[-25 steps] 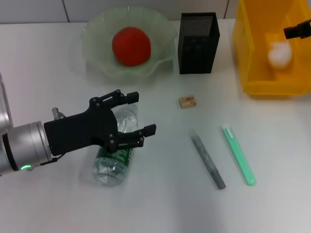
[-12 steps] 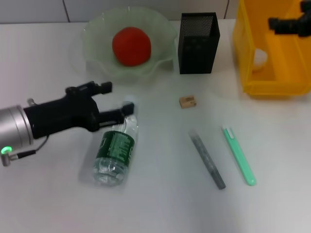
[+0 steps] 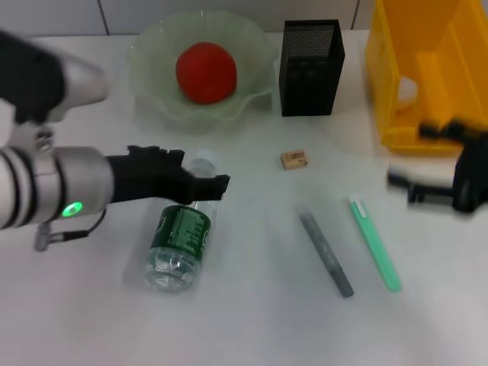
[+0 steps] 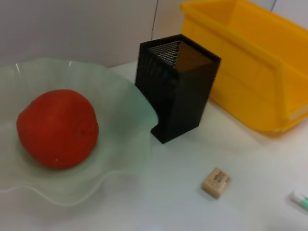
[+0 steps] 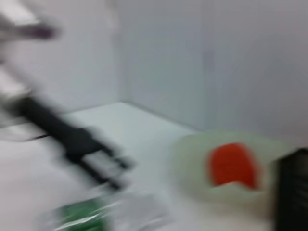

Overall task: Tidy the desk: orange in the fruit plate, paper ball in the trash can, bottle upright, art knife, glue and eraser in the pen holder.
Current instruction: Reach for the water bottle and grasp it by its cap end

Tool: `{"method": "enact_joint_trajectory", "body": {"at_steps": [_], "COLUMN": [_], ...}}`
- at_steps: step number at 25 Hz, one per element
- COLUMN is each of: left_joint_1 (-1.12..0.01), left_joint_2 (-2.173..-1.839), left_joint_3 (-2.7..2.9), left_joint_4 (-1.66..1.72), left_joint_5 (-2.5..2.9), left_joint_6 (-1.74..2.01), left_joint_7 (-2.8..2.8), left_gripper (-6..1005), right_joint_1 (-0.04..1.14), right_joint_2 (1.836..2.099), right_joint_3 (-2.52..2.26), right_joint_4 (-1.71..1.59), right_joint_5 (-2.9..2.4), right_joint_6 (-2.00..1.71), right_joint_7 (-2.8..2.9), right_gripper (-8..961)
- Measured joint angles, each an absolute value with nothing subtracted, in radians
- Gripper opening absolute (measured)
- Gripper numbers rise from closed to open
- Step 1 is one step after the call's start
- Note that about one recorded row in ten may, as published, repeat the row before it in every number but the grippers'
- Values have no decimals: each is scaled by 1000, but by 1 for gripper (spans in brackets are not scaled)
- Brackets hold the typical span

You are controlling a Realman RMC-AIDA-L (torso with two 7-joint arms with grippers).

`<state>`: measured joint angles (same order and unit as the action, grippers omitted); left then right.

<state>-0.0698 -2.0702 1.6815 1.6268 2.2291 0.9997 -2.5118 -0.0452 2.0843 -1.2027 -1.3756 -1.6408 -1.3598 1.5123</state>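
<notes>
Bottle [image 3: 180, 242], small clear plastic w/ dark green label, lying on side on white desk [image 3: 252, 320]. Left gripper [image 3: 200, 183] at cap end, fingers spread. Right gripper [image 3: 415, 164] just below yellow rectangular trash can [image 3: 427, 69], finger state can't tell. Red-orange round orange [image 3: 206, 72] in pale green scalloped fruit plate [image 3: 152, 61].

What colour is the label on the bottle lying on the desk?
Dark green with small white print, on the bottle; clearest in the head view.

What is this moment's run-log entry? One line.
orange in fruit plate; bottle lying flat; left gripper open at its cap end; right gripper near trash can; eraser on desk
</notes>
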Motion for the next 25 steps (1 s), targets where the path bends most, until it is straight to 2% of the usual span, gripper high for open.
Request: {"method": "enact_joint_trajectory", "body": {"at_steps": [1,2,5,7,11,18,25], "left_joint_1": [-89,-168,-210,-304,-373,-447,-469], "left_joint_2": [-2071,-2074,-2076,-2079,-2080,-2080,-2080], "left_joint_3": [1709,1748,1750,1744,1742,1697,1681], "left_joint_4": [1646,1634,1605,1513,1426,1297,1249], "left_joint_5": [2294,2426,2460,2485,2486,2486,2486], "left_joint_6": [999,994,992,991,981,955,953], "left_joint_7": [-2593,-2760,-2821,-2869,-2872,-2876,-2877], "left_gripper": [860,860,860,860,860,859,844], "right_joint_1": [-44,-31,-6,39,59,75,88], "right_joint_2": [2084,2083,2083,2080,2078,2078,2079], "right_joint_3": [-1195,-1166,-1118,-1024,-954,-896,-886], "right_joint_4": [-1323,-1201,-1086,-937,-859,-844,-842], "right_joint_5": [-1627,-1602,-1591,-1593,-1618,-1724,-1736], "right_joint_6": [-1408,-1514,-1605,-1704,-1763,-1776,-1775], "right_joint_7": [1440,1282,1194,1146,1106,1097,1106], "right_gripper": [848,848,848,847,847,847,847]}}
